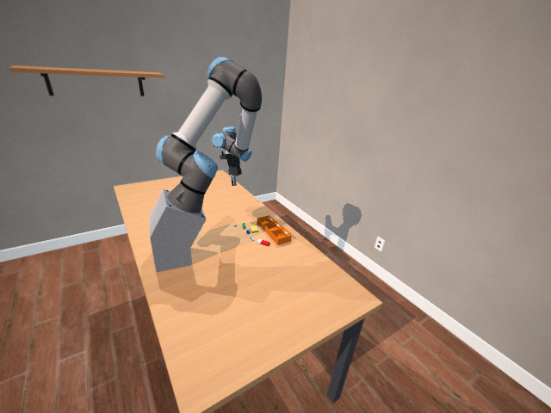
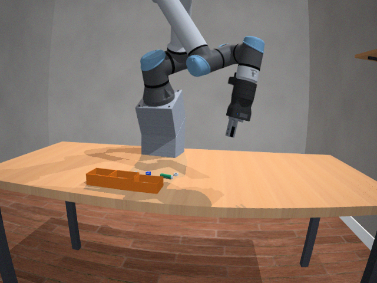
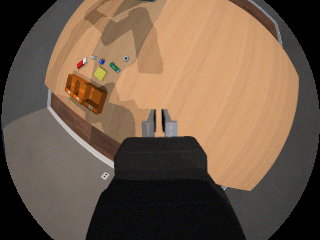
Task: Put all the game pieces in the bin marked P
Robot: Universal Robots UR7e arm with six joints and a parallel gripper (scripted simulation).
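An orange bin row with three compartments [image 1: 273,230] lies on the table near the wall-side edge; it also shows in the exterior view [image 2: 123,180] and the wrist view [image 3: 87,92]. I cannot read its marks. Small things lie beside it: a red-and-white piece [image 1: 263,242], a yellow block [image 1: 254,229], a green cylinder [image 2: 166,175], a blue piece [image 2: 148,173] and a tiny pale piece [image 1: 234,225]. My gripper [image 2: 231,132] [image 3: 158,116] hangs high above the table, far from them, with its fingers close together and nothing between them.
The robot's grey base [image 2: 161,124] stands on the table behind the small things. The table's edge and the room wall are close beyond the bin row. A wall shelf [image 1: 84,71] hangs far off.
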